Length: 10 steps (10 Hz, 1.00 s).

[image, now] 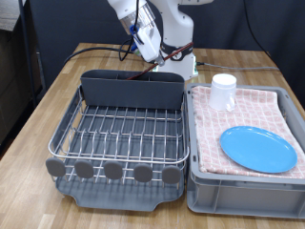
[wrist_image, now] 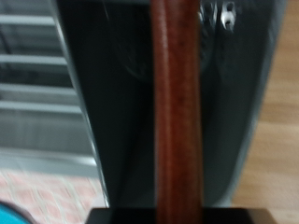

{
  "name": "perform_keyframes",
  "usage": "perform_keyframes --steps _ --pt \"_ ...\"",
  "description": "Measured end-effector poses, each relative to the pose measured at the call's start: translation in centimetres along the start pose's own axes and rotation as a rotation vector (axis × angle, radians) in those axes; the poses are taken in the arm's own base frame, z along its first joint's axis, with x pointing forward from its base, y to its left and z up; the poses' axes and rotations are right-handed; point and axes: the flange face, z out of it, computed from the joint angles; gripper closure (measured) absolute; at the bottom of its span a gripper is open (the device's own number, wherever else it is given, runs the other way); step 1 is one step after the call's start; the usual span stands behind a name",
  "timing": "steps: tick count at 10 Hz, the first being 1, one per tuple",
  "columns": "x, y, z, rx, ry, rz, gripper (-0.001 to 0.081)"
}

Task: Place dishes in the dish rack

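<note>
My gripper (image: 150, 50) hangs over the tall grey utensil box (image: 131, 88) at the back of the dish rack (image: 67, 119). It is shut on the reddish-brown wooden spoon (wrist_image: 176, 103), which points down into the box's dark inside (wrist_image: 121, 93). In the exterior view the spoon (image: 145, 69) shows only as a thin brown line under the hand. The light-blue plate (image: 258, 149) and the white cup (image: 223, 92) lie on the pink checked cloth in the grey bin (image: 243, 196) at the exterior view's right. The rack's wire grid (image: 119, 129) holds nothing.
The bin stands right against the rack's side. Black cables and the robot's base (image: 176, 57) sit behind the utensil box. Round grey tabs (image: 114, 171) line the rack's near edge. Wooden table (image: 38, 114) shows at the exterior view's left.
</note>
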Motion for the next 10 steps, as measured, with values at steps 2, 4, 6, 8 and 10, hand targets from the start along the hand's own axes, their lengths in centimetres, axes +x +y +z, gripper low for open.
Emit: perform_keyframes --steps 2,4,6,8,10 --pt "0.1 -0.7 0.2 0.054 0.027 0.009 0.0646" --pt "-0.2 -0.8 0.4 0.074 0.063 0.013 0.0458" --pt "-0.8 -0.9 0.1 0.122 0.147 0.008 0.0278" --pt "-2.1 -0.7 -0.3 0.199 0.272 -0.003 0.0097" --pt "-5.1 0.0 -1.6 0.310 0.409 -0.036 0.0027"
